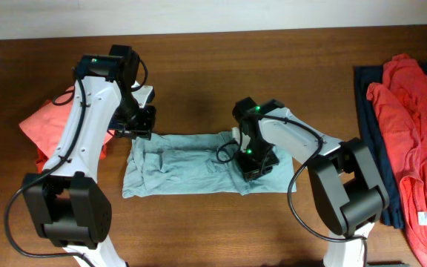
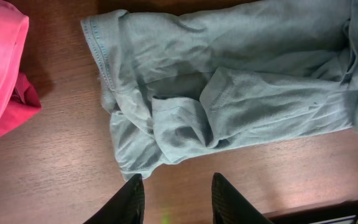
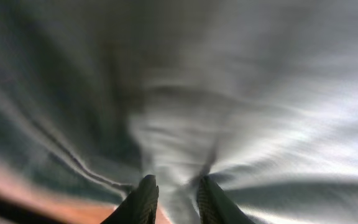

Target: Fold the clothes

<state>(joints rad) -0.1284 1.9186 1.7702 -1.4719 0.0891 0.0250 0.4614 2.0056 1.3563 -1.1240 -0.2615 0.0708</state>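
— Two grippers: right gripper (image 3: pixel 174 190) part open at grey-blue shirt (image 1: pixel 191 159); left gripper (image 2: pixel 174 186) parted, empty, shirt hem just ahead
— Risk: thin pinch slipping on lift, or dragging whole shirt crooked

We see a soft, matt grey-blue cloth shirt (image 1: pixel 187 165), creased, on a smooth, faintly glossy wood-grain bench (image 1: pixel 273 59); the coral garments (image 1: pixel 410 104) look thin-knit.

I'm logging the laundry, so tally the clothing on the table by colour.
Pale grey-blue fabric shirt: 1
Dark navy fabric garment: 1
Coral-red fabric heaps: 2 (pieces within each unclear)
Total: 4
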